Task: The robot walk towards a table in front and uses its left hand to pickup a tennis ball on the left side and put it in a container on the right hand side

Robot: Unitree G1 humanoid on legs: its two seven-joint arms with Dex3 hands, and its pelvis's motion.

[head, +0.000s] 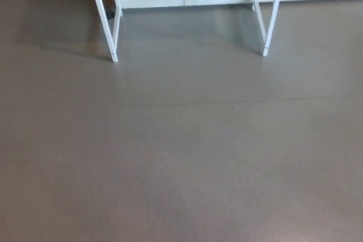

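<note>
Each robot hand — not in view

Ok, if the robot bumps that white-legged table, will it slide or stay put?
Likely slides a little: the table legs are thin white tubes standing on a smooth, slightly glossy floor. The frame looks light, so it is probably easy to shove. Its top is out of view, so its weight is uncertain.
</note>
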